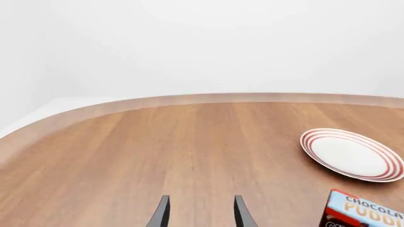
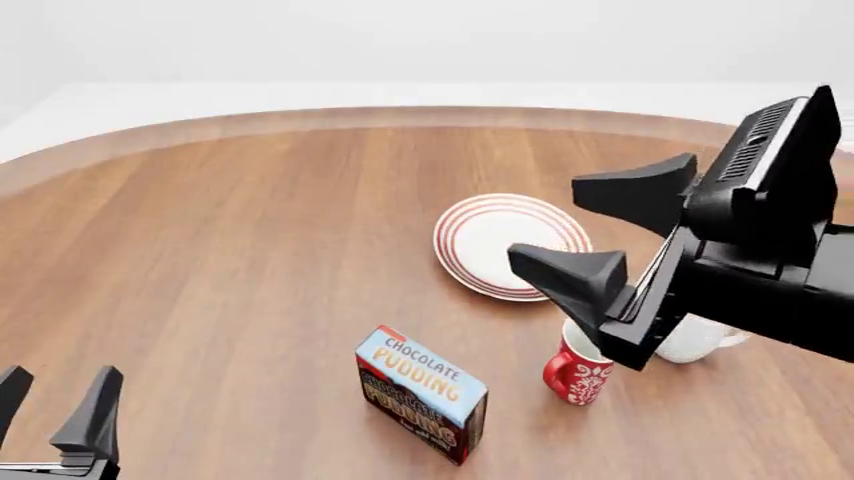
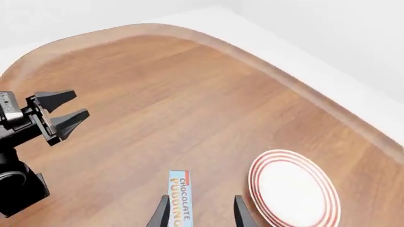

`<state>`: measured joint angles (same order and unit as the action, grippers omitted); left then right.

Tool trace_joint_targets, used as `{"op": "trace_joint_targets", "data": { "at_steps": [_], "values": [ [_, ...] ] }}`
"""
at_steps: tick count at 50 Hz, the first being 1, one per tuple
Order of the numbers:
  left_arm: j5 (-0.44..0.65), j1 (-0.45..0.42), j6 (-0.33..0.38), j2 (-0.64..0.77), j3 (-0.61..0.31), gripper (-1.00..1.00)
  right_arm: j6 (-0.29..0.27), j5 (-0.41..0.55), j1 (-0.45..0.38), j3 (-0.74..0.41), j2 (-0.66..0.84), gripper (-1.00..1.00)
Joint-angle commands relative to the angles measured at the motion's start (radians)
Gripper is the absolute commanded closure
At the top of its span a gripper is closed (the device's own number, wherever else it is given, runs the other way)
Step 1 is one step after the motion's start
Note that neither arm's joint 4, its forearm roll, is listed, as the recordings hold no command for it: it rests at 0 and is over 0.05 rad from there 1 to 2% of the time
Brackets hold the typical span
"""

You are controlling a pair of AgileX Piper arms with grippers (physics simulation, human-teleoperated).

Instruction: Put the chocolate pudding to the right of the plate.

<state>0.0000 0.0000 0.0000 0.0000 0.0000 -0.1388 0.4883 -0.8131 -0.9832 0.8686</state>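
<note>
Wood-grain tabletop (image 2: 240, 230) with a rounded, paler far edge filled the front view, set against a plain white background. Pudding (image 2: 420, 392) stood on the tabletop close to the near edge, about midway across, its light-blue lettered face tilted upward and its dark side toward the camera. Plate (image 2: 511, 245) lay flat nearer the table's centre, beyond the pudding and toward the right edge, well apart from it. Red mug (image 2: 578, 374) stood between the plate and the near edge, on the right-edge side of the pudding; white mug (image 2: 701, 340) sat just beside it, largely hidden by the right arm.

Right gripper (image 2: 607, 232) hung above the tabletop over the plate's right-edge side and the mugs, its fingers spread apart and holding nothing. In its wrist view the pudding (image 3: 180, 196) appeared between the fingertips but lower down, on the tabletop, with the plate (image 3: 294, 189) beside it.

Left gripper (image 2: 54, 400) sat low at the near left corner, fingers likewise parted and empty. Its wrist view showed the plate (image 1: 352, 154) and a corner of the pudding (image 1: 363, 213).
</note>
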Motion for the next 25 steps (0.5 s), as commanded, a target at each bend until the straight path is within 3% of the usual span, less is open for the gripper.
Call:
{"op": "trace_joint_targets", "data": {
  "at_steps": [1,10,25],
  "values": [
    [0.000,0.000,0.000,0.000,0.000,-1.00,-0.023,0.080,-0.046,-0.049,0.113,-1.00],
    [0.000,0.000,0.000,0.000,0.000,-1.00,-0.024,0.095,-0.075,-0.074,0.185,-1.00],
    [0.000,0.000,0.000,0.000,0.000,-1.00,0.036,0.060,-0.113,-0.034,0.209,-1.00]
  ]
}}
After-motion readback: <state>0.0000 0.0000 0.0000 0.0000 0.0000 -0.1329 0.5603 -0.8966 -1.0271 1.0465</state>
